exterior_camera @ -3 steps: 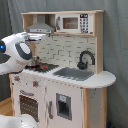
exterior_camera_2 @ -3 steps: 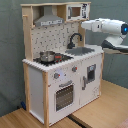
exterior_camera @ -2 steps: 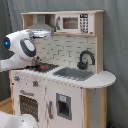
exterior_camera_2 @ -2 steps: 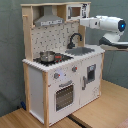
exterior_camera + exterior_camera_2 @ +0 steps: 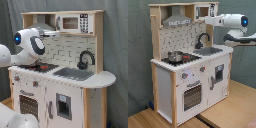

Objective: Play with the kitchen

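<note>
kitchen [image 5: 65, 75]: fills most of the frame in both exterior views; sits on a wood floor [image 5: 228, 112], seen in the second exterior view. White body, light-wood frame.
top shelf: toy microwave [image 5: 74, 23] at upper centre of the first exterior view, grey hood [image 5: 176, 20] at upper left of the second exterior view.
back wall: white panel with a dark dotted/tile pattern, between hood and counter.
faucet [image 5: 203, 38]: black, arched, upright behind the sink [image 5: 74, 74]; sink is grey and recessed in the counter.
stove: small metal pot [image 5: 174, 56] on the black hob [image 5: 180, 58], left of centre in the second exterior view. In the first exterior view the arm mostly blocks the pot.
front: oven door [image 5: 192, 95] low in the second exterior view, with knobs [image 5: 184, 76] just above it; narrower door with a dark handle [image 5: 218, 74] to its right.
arm [image 5: 235, 25]: white, comes in from the upper right of the second exterior view, reaching horizontally toward the microwave level. In the first exterior view its bulky joint [image 5: 30, 45] sits at the left, in front of the hood.
gripper [image 5: 203, 19]: at the upper shelf near the microwave in the second exterior view; can't tell if the fingers are spread or pressed together, or whether it touches the kitchen.
backdrop: grey curtain [image 5: 138, 60] behind everything.
</note>
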### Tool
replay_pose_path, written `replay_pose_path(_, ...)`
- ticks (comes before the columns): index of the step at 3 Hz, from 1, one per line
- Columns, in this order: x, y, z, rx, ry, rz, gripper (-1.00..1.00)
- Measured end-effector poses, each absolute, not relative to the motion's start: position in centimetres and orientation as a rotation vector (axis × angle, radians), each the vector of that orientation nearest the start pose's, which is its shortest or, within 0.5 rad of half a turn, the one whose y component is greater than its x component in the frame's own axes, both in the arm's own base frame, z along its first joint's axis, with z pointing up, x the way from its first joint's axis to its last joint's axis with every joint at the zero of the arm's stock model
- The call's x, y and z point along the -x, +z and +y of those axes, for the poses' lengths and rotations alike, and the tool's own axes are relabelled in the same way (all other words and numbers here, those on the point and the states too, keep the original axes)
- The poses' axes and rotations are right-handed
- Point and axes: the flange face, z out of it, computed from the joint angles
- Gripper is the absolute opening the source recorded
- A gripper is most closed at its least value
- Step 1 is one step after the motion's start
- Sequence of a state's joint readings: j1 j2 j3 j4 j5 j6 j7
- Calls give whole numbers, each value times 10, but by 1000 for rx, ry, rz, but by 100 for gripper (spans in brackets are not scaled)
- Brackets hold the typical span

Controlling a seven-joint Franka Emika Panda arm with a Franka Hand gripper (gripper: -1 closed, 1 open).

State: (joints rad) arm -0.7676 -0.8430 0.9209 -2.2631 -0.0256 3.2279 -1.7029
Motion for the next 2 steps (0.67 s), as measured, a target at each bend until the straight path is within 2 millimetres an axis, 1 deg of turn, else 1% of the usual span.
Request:
replay_pose_path(1,-422,694,240,-651,567,1479,100)
replay_pose_path(2,-441,699,240,-650,570,1485,100)
